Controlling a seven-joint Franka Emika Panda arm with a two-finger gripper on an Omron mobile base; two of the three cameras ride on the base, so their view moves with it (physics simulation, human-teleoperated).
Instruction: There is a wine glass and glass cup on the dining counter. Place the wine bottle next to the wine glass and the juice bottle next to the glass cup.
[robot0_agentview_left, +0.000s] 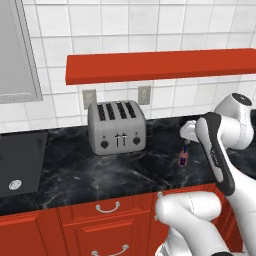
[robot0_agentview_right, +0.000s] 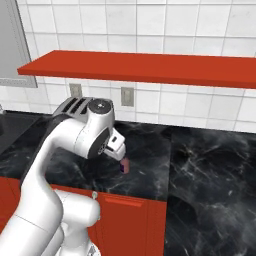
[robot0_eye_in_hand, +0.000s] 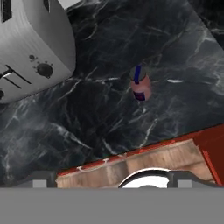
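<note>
Our claw (robot0_agentview_left: 188, 134) hangs with jaws wide apart and empty, above the juice bottle.

The juice bottle (robot0_eye_in_hand: 141, 85) stands upright on the black marble worktop (robot0_agentview_left: 125, 172), well apart from its front edge, and we see nothing touching it. To its left stands the silver toaster (robot0_agentview_left: 116, 127), clearly apart from the bottle. Red drawer fronts (robot0_agentview_left: 107, 220) run under the worktop, and a red shelf (robot0_agentview_right: 150, 67) hangs on the tiled wall.

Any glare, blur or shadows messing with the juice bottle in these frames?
Left base view: juice bottle small and soft-edged, clear of the arm. Right base view: only its top hidden behind the hand. Hand view: bottle clear, no glare; white veins in the counter add clutter.
</note>
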